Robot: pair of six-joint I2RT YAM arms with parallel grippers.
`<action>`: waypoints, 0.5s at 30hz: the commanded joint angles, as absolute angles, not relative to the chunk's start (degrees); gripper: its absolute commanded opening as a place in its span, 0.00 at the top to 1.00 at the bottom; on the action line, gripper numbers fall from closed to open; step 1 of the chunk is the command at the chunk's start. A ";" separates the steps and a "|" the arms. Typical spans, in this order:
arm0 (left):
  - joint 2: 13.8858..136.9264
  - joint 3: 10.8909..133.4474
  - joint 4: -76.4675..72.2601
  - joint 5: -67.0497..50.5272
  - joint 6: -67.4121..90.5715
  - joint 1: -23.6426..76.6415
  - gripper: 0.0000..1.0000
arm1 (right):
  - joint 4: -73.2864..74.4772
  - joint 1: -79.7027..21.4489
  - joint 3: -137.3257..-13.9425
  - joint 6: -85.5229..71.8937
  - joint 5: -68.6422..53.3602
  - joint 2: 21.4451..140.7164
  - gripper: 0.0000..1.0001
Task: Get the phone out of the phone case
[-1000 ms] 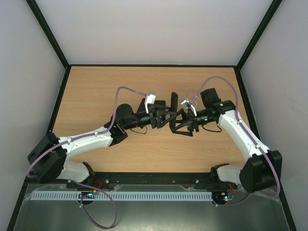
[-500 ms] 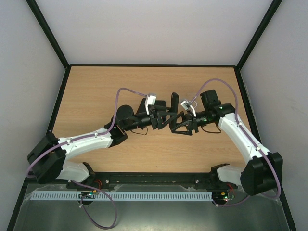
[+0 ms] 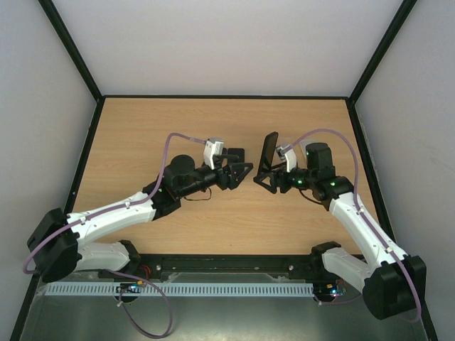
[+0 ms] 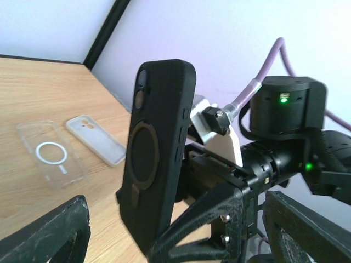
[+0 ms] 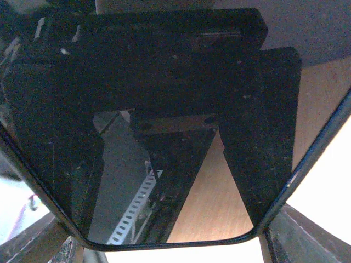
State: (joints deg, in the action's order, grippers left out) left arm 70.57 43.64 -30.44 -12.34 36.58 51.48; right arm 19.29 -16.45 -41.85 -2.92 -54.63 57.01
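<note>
The phone sits inside a black phone case (image 4: 159, 148) with a ring on its back and camera holes at the top. It stands upright above the table (image 3: 142, 142), held at its lower edge by my right gripper (image 3: 266, 177), which is shut on it. The phone's dark glass (image 5: 164, 109) fills the right wrist view and mirrors the gripper (image 5: 175, 244). My left gripper (image 3: 243, 169) is open and empty, a short way left of the case and not touching it. Its fingers (image 4: 49, 230) show at the bottom corners of the left wrist view.
A clear case (image 4: 52, 153) with a white ring and a pale grey case (image 4: 96, 139) lie flat on the wood beyond the phone. Black frame rails (image 3: 92, 149) and white walls bound the table. The right arm's purple cable (image 4: 263, 71) loops above its wrist.
My left gripper has opened, let go of the cased phone and drawn back to the left. The right gripper closed on the phone and carried it slightly right and back.
</note>
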 commanded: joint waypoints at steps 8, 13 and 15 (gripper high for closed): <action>75.41 51.55 -17.86 -5.34 31.68 52.89 0.22 | 22.04 -16.34 -45.26 0.42 -39.17 56.93 0.53; 80.48 58.58 -14.96 -7.05 30.59 53.61 0.22 | 24.05 -16.33 -46.14 1.77 -38.19 57.80 0.55; 83.28 61.91 -12.62 -6.29 30.71 53.62 0.22 | 24.20 -16.31 -45.82 2.06 -38.22 57.15 0.55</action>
State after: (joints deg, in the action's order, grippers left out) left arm 79.57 56.16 -17.12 -6.85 32.27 53.21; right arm 24.51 -16.40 -43.38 0.05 -39.16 58.19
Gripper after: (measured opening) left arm 0.780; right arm 0.709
